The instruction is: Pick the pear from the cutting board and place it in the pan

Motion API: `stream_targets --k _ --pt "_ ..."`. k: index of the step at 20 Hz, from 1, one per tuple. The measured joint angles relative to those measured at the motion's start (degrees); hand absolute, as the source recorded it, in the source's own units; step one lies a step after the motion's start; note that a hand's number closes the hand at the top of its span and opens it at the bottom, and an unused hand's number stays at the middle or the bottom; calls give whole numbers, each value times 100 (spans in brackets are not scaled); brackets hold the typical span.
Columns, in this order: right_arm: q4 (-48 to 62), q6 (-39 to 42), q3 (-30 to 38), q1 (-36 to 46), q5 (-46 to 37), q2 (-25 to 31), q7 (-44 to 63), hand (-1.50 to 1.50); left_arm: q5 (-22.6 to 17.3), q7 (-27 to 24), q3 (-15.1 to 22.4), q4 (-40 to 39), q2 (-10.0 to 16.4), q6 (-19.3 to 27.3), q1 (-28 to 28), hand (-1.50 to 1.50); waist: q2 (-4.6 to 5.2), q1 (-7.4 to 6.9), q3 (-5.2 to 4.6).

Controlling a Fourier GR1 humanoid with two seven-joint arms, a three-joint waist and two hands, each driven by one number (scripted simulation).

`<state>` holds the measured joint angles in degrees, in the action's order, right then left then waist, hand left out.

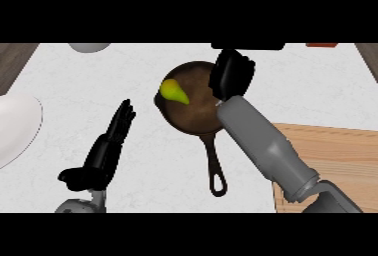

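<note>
Our right hand [232,75] hangs over the pan [196,120], holding nothing. Whether it is spread or curled we cannot tell, since its tip merges with a dark shape beyond. Just left of it the pear [173,91] lies inside the pan, near the rim. A low withdrawal could knock the pan and roll the pear out. Our left hand [111,142] rests open, well left.

Head cam, steep down onto counter [74,85], close
</note>
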<state>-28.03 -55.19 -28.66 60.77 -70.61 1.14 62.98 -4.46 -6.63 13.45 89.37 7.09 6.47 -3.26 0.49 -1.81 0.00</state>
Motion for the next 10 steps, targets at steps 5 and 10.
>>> stream_targets --k 5,10 --pt "226 52 547 -246 946 -62 -118 -150 41 -12 64 -31 -63 -32 -131 0 77 -151 8" --pt "72 477 983 -383 2294 -109 -923 -150 53 91 136 27 -89 -84 -228 0 130 -307 20"
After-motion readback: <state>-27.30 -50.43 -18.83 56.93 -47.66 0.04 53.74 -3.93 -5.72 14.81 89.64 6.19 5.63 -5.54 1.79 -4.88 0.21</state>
